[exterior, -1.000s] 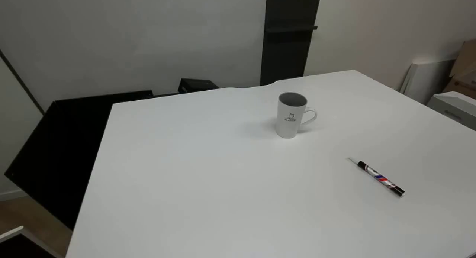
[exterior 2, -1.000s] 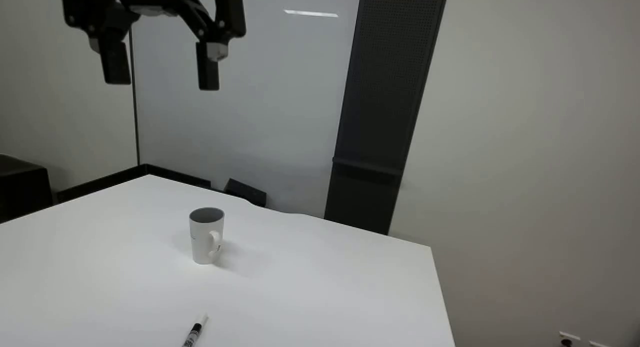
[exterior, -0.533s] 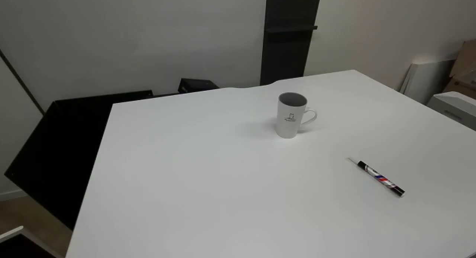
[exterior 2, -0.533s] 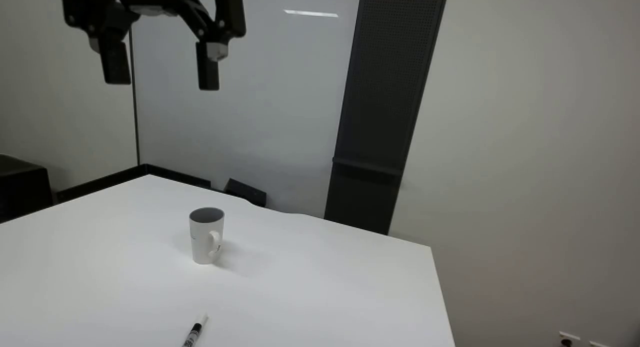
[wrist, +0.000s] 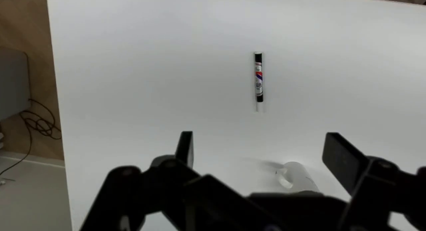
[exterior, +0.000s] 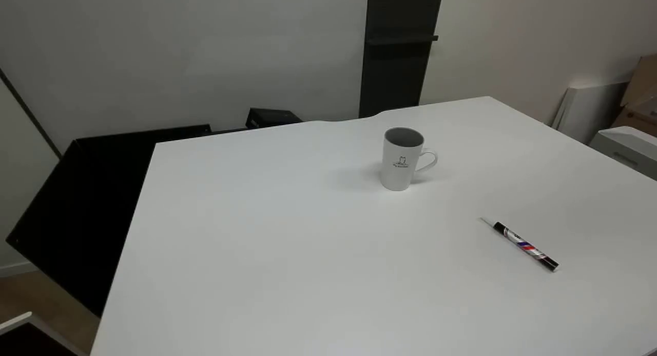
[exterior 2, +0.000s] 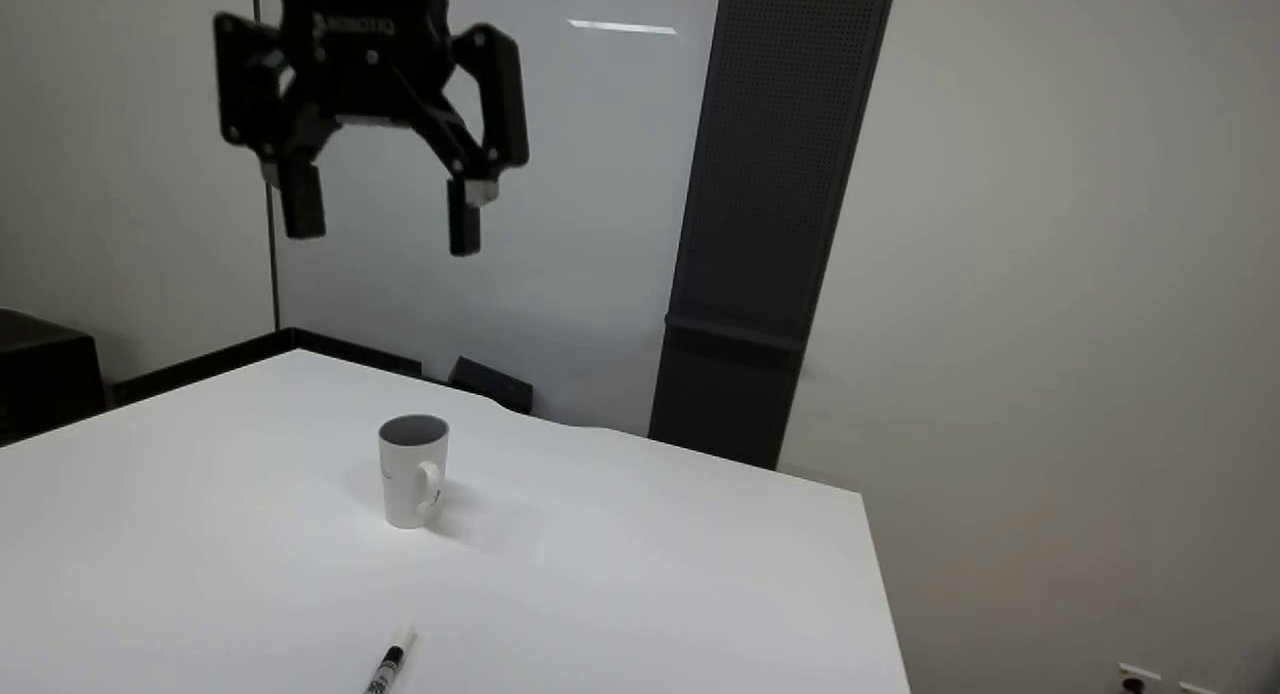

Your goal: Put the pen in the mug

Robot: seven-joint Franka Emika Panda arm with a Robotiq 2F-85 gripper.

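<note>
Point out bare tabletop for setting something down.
In an exterior view, the biggest free patch is white tabletop between its left edge and the mug and marker pen. A smaller gap separates those two. Nothing's crowded; the open gripper hangs above.

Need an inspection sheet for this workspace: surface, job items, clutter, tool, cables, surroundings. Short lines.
Surface: white table, one edge dipping inward partway along.
Mug: standing upright on the table.
Pen: lying on the table, outside the mug.
Clutter: nothing seen.
Tool: open, above the table, holding nothing.
Cables: dark cable, loosely looped past the table edge, near a grey box.
Surroundings: tall dark panel and small black box beyond the table's dipped edge.
</note>
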